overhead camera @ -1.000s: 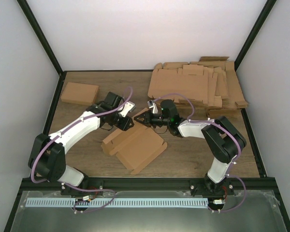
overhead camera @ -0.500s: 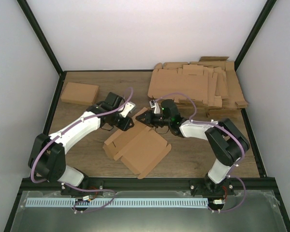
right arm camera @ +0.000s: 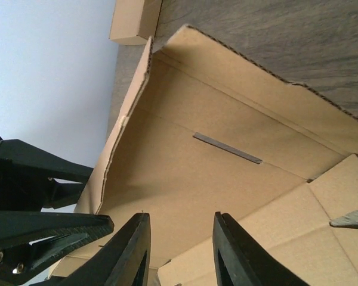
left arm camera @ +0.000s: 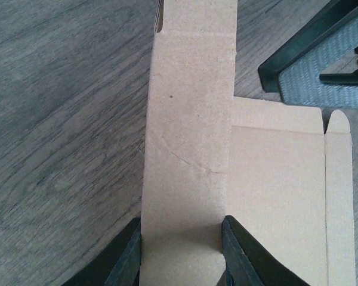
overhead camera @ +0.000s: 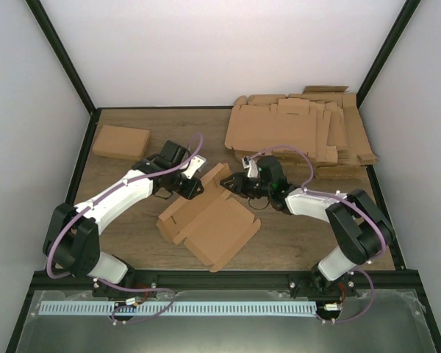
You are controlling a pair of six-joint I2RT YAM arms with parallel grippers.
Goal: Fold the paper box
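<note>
We find the flat brown cardboard box blank (overhead camera: 209, 224) lying on the wooden bench (overhead camera: 169, 125), near the middle and just ahead of both arms. Most of its panels rest flat on the wood. One long narrow flap (overhead camera: 216, 174) at its far edge stands up off the surface, between the two pincers.

The left pincer (overhead camera: 190, 185) sits at the left of this flap. In the left wrist view its fingers (left arm camera: 130, 253) stand half apart, with the flap filling the gap and one finger against each long edge. We read this as a hold on the flap across its width.

The right pincer (overhead camera: 236, 181) sits at the right of the flap. In the right wrist view its fingers (right arm camera: 131, 250) are spread to a moderate gap and clamp nothing. Beyond them we see the inner face of a tilted panel with a thin dark slot (right arm camera: 227, 148).

A stack of flat brown cardboard blanks (overhead camera: 298, 132) occupies the far right corner of the bench. A closed brown cardboard box (overhead camera: 121, 141) lies at the far left, well apart from the blank.
</note>
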